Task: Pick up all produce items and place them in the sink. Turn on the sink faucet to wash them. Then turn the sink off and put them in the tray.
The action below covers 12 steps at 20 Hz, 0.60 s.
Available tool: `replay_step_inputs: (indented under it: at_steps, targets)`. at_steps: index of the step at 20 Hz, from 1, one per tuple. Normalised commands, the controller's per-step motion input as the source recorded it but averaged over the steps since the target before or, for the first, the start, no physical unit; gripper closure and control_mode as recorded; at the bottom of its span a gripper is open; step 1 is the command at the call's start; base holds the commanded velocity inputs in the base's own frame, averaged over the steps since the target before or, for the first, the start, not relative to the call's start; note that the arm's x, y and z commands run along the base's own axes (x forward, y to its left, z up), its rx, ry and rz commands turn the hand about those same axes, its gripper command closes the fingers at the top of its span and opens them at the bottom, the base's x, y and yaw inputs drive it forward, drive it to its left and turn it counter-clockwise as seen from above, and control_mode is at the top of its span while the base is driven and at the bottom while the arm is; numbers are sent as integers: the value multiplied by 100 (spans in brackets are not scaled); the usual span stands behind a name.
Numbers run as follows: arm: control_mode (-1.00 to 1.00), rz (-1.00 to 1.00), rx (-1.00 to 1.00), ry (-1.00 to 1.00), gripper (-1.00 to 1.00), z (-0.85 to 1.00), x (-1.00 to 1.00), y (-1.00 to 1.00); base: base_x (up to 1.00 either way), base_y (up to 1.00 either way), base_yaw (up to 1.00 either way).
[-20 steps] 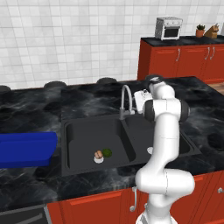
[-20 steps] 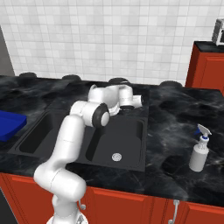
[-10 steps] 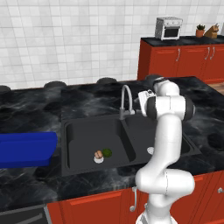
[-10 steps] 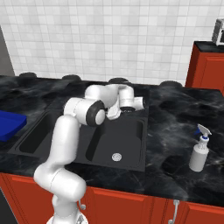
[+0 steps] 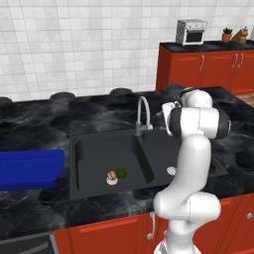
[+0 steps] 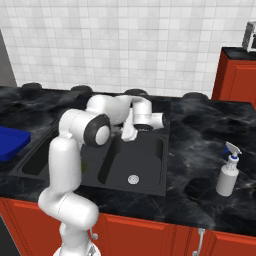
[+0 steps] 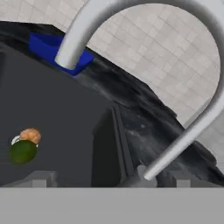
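Note:
The two produce items lie together on the left basin's drain of the black sink point(image 5: 89, 149): a tan lumpy piece point(image 5: 111, 174) and a dark green ball point(image 5: 121, 173). In the hand view the tan piece point(image 7: 29, 135) and the green ball point(image 7: 22, 151) sit at lower left. The silver sink faucet point(image 5: 144, 113) arches over the divider. My gripper point(image 5: 162, 119) hangs open just right of it, at the height of its neck. The faucet point(image 7: 192, 127) looms close in the hand view, its base between my finger tips point(image 7: 41, 177). The blue tray point(image 5: 30, 168) rests on the counter to the left.
A white spray bottle point(image 6: 227, 172) stands on the counter right of the sink point(image 6: 150, 165). The right basin's silver drain point(image 6: 133, 178) is bare. The tray point(image 6: 10, 142) lies left of the sink. Red cabinets with a toaster oven point(image 5: 191, 31) stand at the back right.
The arm's upper links have swung to the right while the hand stayed beside the faucet and dropped slightly. The produce has not moved.

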Motion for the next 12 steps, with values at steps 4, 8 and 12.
replay_step_inputs:
  at_steps: [4,8,12]
  targets:
    - [-100,0,-9,-21,-100,30,-69,0,0,0,0]
    - [-100,0,-8,-19,-100,27,-71,0,0,0,0]
    - [-100,-1,-9,-16,-100,24,-77,0,0,0,0]
